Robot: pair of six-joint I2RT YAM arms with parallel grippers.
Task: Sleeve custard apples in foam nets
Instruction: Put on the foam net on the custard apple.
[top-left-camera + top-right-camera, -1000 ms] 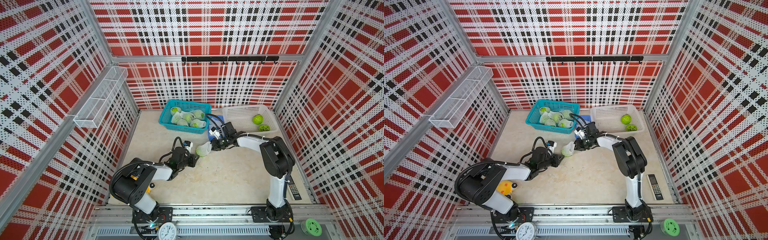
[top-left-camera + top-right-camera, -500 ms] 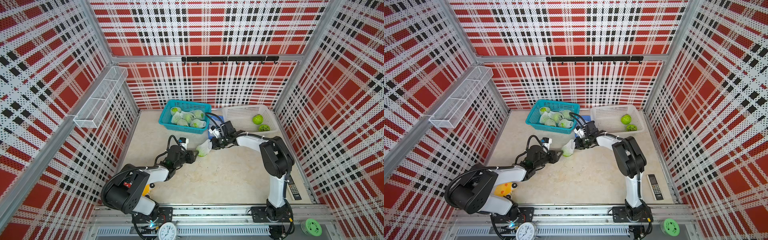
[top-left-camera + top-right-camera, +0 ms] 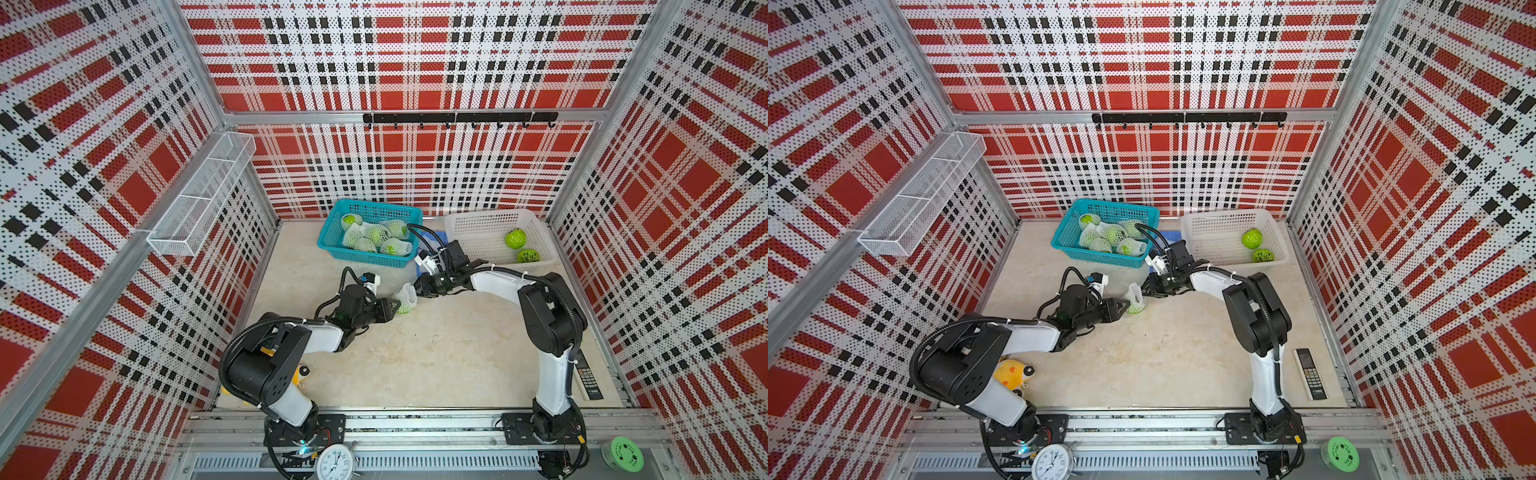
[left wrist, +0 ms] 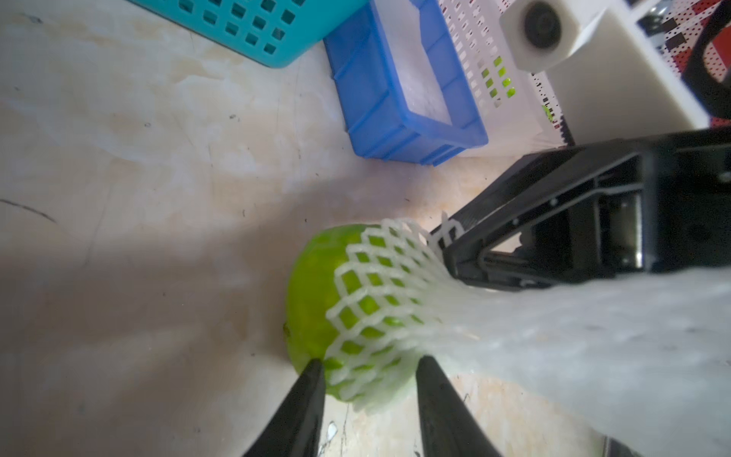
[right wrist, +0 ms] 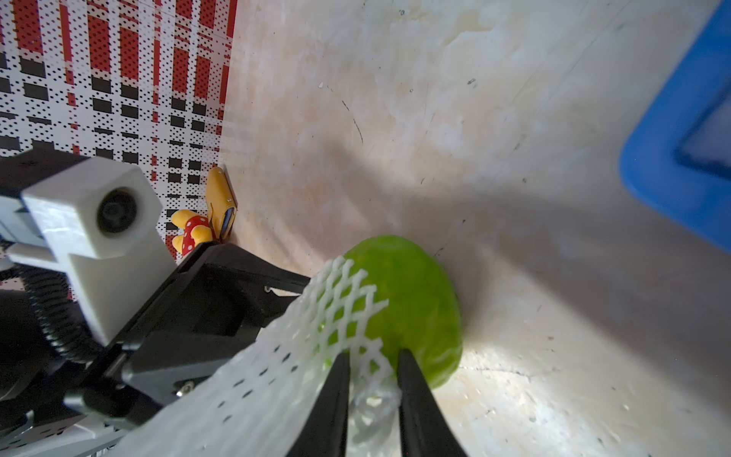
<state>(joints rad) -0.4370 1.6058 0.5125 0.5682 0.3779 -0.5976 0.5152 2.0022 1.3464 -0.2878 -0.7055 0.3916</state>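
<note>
Mid-table, between the two arms. Item at hand: one bright green, smooth-skinned, round custard apple (image 4: pixel 312 300). It rests on the beige, stained table (image 3: pixel 415 357), about half covered by a white tubular foam net (image 4: pixel 379 300) of soft diamond mesh. Its bare end points away from the right arm.

Right gripper (image 5: pixel 372 366): jaws part open at the net's edge by the fruit, not yet pinching it.

Left gripper (image 4: pixel 370 366): jaws standing apart, tips at the net's hem against the fruit. From where I stand they clamp nothing.

Handling, by my judgement:
- Fruit: probably firm but easily bruised, and round enough to roll. Best steadied gently at its bare end.
- Net: light, springy and stretchy, likely to creep back, or to tear if dragged by a single strand. Best taken at the hem, several strands at once, on opposite sides.

Also noted:
- Teal plastic lattice basket (image 3: pixel 332 245) by the back wall, holding several sleeved fruits (image 3: pixel 376 235).
- White plastic lattice basket (image 3: pixel 457 226) beside it, holding two bare custard apples (image 3: pixel 515 239).
- Small blue plastic bin (image 4: pixel 395 130) between the two baskets.
</note>
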